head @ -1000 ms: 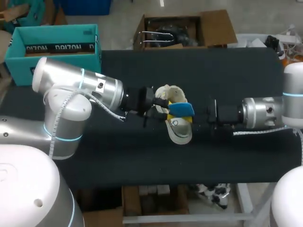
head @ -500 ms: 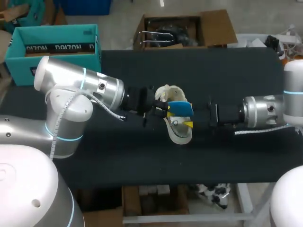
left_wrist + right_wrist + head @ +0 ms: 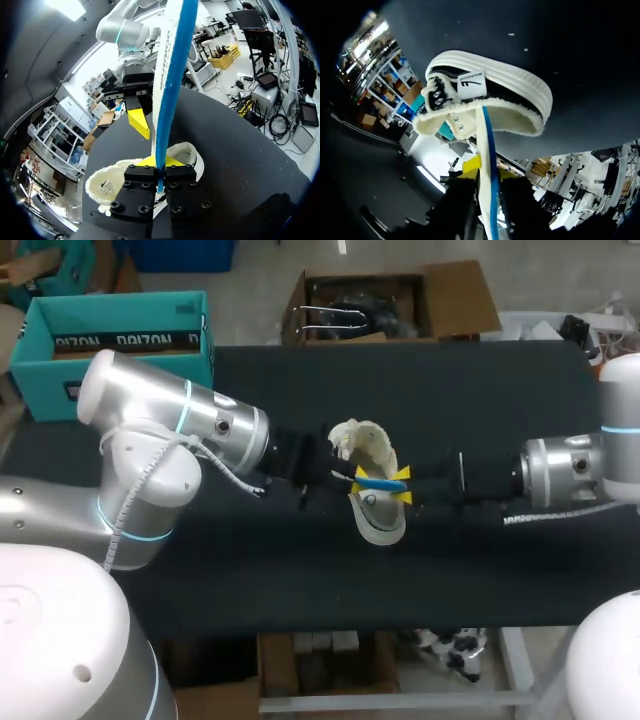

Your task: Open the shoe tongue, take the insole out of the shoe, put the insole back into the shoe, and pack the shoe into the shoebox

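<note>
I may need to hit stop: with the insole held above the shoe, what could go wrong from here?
The insole is clamped by one end in the left gripper, so it may twist or slip. The right gripper sits close at its other end; an uneven pull could bend it. The shoe lies unheld, so pushing the insole in may shove it.

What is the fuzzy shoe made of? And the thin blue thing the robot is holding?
The shoe looks like black cloth with a woolly cream lining, fuzzy all round the opening, on a ribbed cream sole that seems rubbery. The insole looks like a thin foam sheet, plain blue on one face and cream on the other. It is seen edge-on, so foam is a guess.
</note>
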